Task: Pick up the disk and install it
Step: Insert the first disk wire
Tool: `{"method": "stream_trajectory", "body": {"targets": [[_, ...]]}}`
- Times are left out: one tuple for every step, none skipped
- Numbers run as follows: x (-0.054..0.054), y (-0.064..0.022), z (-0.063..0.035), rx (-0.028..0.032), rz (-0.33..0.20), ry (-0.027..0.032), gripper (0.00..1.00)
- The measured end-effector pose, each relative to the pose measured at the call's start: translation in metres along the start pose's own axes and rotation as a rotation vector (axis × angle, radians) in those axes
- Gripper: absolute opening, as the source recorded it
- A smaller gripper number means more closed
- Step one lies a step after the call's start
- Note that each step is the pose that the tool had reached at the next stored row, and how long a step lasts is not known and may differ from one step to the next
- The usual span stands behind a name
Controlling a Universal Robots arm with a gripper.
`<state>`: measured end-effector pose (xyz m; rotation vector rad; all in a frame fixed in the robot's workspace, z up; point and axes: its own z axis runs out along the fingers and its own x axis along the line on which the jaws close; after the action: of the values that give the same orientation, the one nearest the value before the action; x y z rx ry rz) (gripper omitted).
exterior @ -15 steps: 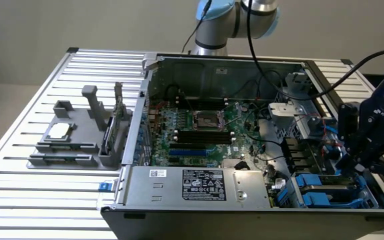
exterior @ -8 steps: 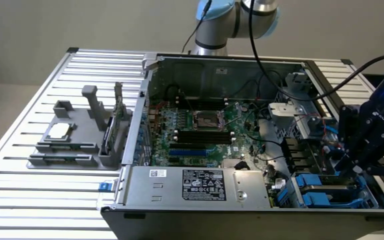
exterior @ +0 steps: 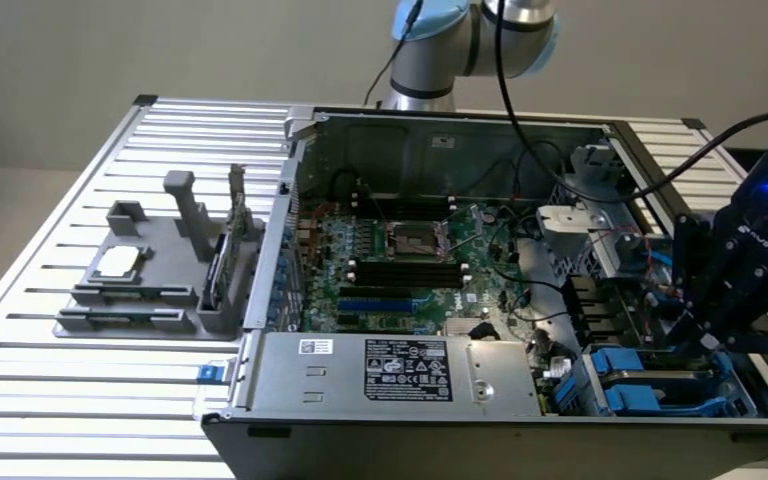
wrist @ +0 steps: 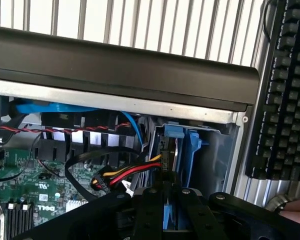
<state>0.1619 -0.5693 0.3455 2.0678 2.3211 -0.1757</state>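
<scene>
Pinching disk [wrist: 175,137] edge, fingers [wrist: 151,210] narrow; disk mostly hidden in drive bay [wrist: 215,155], fingers cut off.

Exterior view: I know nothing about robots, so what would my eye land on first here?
First, the open computer case in the middle of the slatted metal table, its green motherboard laid bare. Next, the black gripper with a glowing blue light at the exterior view's right, hanging low over the blue drive carriers in the case's corner. At the exterior view's left, a grey stand sits on the table.
</scene>
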Motion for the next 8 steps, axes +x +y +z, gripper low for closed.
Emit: {"method": "stream_trajectory", "body": {"targets": [[0.0003,-0.0011,0.0001,-0.0003,0.005,0.0003,0.16],[0.0005,-0.0016,0.0001,-0.0016,0.012,0.0005,0.16],[0.0008,-0.0015,0.0,-0.005,0.018,0.0004,0.16],[0.0011,-0.0015,0.0,-0.0094,0.025,0.0003,0.16],[0.0015,-0.0015,-0.0001,-0.0146,0.032,0.0,0.16],[0.0018,-0.0014,-0.0001,-0.0203,0.04,-0.0002,0.16],[0.0021,-0.0014,0.0001,-0.0262,0.047,-0.0004,0.16],[0.0022,-0.0013,0.0003,-0.0317,0.053,-0.0005,0.16]]}}
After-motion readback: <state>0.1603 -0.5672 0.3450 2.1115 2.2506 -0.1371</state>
